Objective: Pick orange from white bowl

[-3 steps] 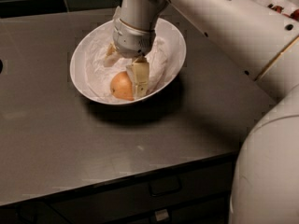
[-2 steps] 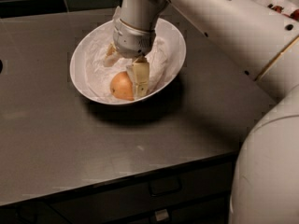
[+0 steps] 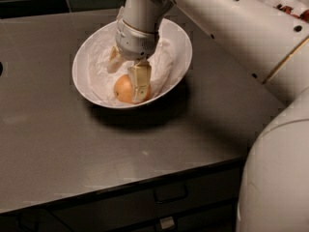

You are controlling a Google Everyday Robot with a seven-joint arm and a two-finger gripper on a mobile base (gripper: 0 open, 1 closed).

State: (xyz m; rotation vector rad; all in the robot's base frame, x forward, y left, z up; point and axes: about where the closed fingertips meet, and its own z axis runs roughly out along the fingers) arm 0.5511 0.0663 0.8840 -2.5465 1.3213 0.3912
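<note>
The white bowl (image 3: pixel 177 38) stands on the dark counter, lined with crumpled white paper. The orange (image 3: pixel 122 89) lies in the bowl's near part. My gripper (image 3: pixel 127 79) reaches down into the bowl from above. Its fingers are spread apart. One pale finger (image 3: pixel 141 82) stands against the orange's right side and covers part of it. The other finger (image 3: pixel 114 58) is behind the orange to the upper left. The orange rests on the paper between them.
The grey counter (image 3: pixel 58 144) has its front edge below, with drawers under it. My white arm (image 3: pixel 251 37) crosses the upper right. A smaller bowl with red fruits (image 3: pixel 289 4) sits at the far top right corner.
</note>
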